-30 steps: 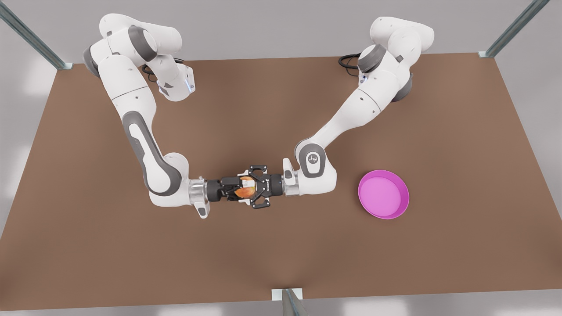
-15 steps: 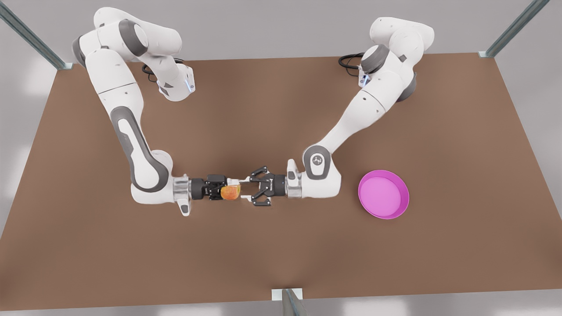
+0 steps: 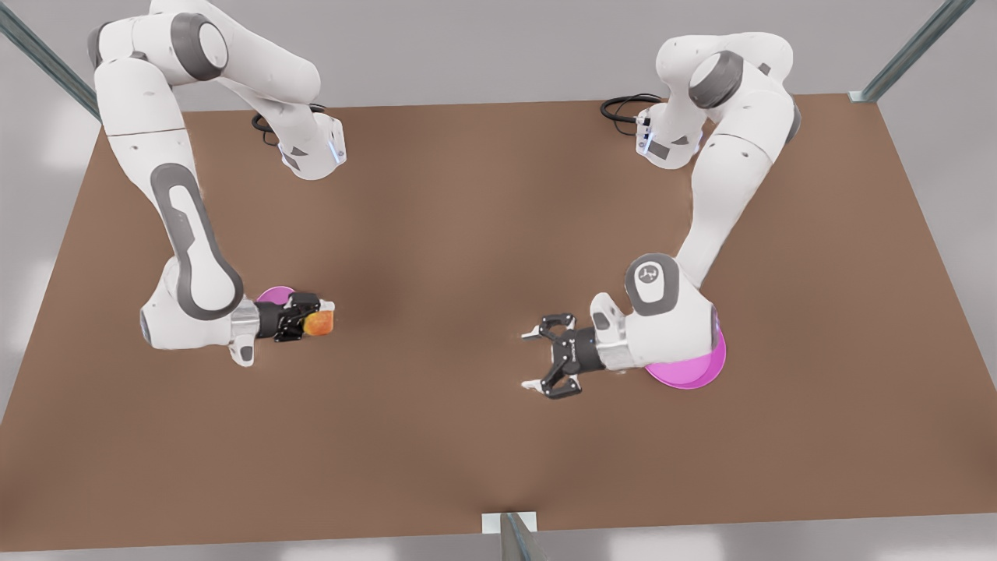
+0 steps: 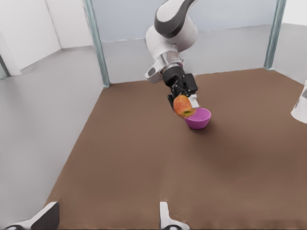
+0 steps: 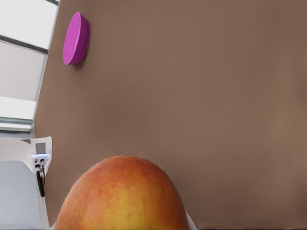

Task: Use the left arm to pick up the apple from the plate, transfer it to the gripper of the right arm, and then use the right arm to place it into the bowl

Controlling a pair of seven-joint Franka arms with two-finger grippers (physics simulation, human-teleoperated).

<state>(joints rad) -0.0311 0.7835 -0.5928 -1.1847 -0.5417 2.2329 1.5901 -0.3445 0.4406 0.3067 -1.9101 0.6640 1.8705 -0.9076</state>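
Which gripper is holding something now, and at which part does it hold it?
The right gripper holds the apple by its sides, above the table beside the bowl. The left gripper is open and holds nothing.

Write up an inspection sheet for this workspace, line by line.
Surface: brown table, bare between the arms.
Job's things: apple held clear of the table in the right gripper, beside the small pink bowl; pink plate partly under the left arm's wrist, nothing seen on its visible part.
Clutter: nothing seen.
Grippers: right gripper shut on the apple at the front view's left; left gripper open and holding nothing, near the plate.
Cables: black cables by each arm's base at the far edge of the table.
Surroundings: grey floor, metal frame posts at the table's corners.
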